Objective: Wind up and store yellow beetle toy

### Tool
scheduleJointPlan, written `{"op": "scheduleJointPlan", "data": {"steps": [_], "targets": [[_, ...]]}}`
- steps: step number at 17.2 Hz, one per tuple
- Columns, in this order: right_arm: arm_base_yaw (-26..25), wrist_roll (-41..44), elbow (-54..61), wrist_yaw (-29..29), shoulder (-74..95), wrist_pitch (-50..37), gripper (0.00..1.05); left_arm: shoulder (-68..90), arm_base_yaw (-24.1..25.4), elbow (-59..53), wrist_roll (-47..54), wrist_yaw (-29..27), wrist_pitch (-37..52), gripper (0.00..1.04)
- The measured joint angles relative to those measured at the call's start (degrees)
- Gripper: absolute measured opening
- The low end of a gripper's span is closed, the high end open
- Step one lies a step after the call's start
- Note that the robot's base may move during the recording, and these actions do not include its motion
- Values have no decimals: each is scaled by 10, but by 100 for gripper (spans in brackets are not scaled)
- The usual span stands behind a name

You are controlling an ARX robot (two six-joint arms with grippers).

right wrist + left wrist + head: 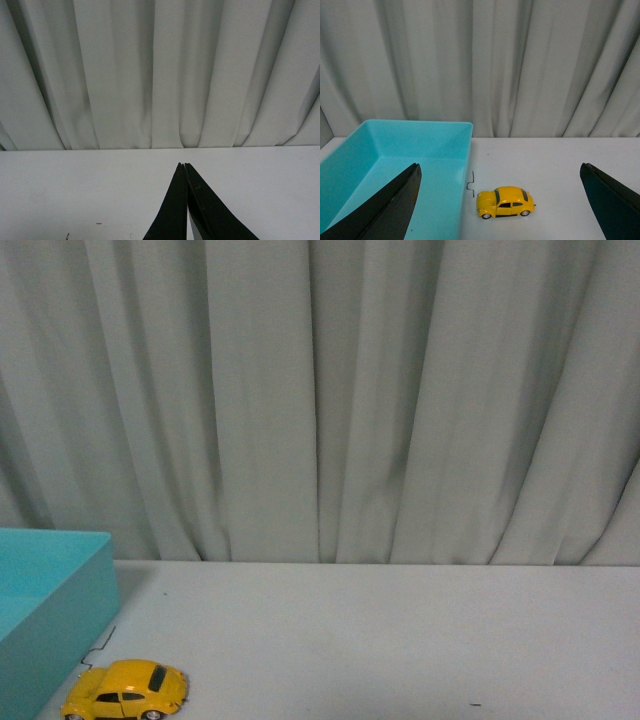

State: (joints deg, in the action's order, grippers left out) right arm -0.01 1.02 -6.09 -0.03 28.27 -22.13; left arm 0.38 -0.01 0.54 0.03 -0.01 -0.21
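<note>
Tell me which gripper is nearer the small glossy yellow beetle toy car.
Left. The open left gripper faces the yellow beetle toy car, just ahead of it. The right gripper is shut; its view shows only white table and grey curtain.

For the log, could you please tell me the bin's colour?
The bin is turquoise, clearest in the left wrist view.

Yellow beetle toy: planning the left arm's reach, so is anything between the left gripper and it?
Nothing visible does. The left gripper is open, and only table shows before the yellow beetle toy. A thin dark bent thing lies beside it, toward the blue bin.
</note>
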Motion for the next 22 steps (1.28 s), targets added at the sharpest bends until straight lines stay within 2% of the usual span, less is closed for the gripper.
{"op": "scheduleJointPlan", "data": {"steps": [8,9,17,18,20,22], "targets": [[0,-1,38,0,-102,64,2,0,0,0,0,0,0,98],[0,-1,52,0,-112,46,2,0,0,0,0,0,0,98],[0,-2,55,0,-180,118,2,0,0,0,0,0,0,98],[0,-2,55,0,-189,131,2,0,0,0,0,0,0,98],[0,-2,55,0,-271,225,2,0,0,0,0,-1,0,98],[0,-2,55,1,-281,228,2,0,0,0,0,0,0,98]]}}
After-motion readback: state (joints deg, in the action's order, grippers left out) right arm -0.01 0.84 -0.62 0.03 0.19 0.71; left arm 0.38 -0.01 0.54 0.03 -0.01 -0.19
